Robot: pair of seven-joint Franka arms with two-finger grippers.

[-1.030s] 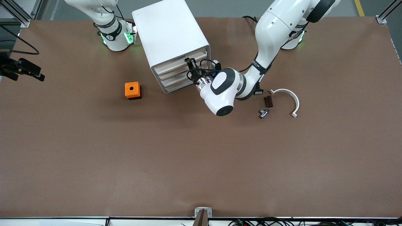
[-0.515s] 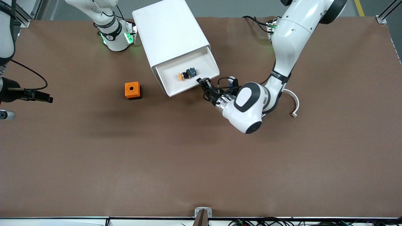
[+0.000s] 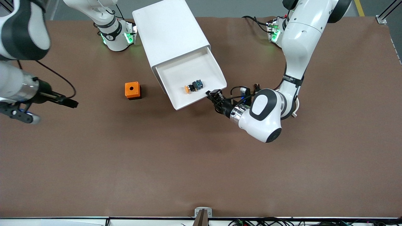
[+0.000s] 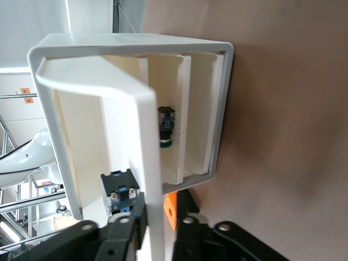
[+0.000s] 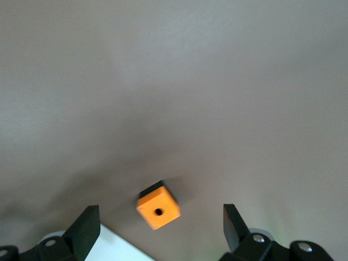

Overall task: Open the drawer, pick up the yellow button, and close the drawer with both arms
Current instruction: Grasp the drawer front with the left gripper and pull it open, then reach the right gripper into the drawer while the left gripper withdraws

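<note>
While the top drawer stands pulled out, the scene reads as follows, from the right arm's end of the worktop to the left arm's end.

Right gripper [image 3: 73, 103]: up in the air over bare worktop [image 3: 188, 163] at the right arm's end. In the right wrist view its jaws are spread wide apart with nothing between them.

Orange cube [image 3: 132, 90]: it has a round hole in its top and sits on the worktop between the right gripper and the cabinet. In the right wrist view it [image 5: 158, 207] shows between the two spread fingers [image 5: 84, 231], below them and apart from both.

Drawer cabinet [image 3: 169, 34]: white, standing at the robots' edge of the worktop, front turned toward the left gripper.

Top drawer [image 3: 216, 73]: drawn well out of the cabinet, its front lip reaching the left gripper.

Button [image 3: 193, 86]: lies on its side on the floor of the open drawer, orange cap toward the cube, blue end toward the left gripper, just inside the front wall and near those jaws. No jaws touch it.

Left gripper [image 3: 214, 95]: at the front lip of the open drawer; in the left wrist view its jaws are starting to open around that front wall [image 4: 149, 163].
</note>
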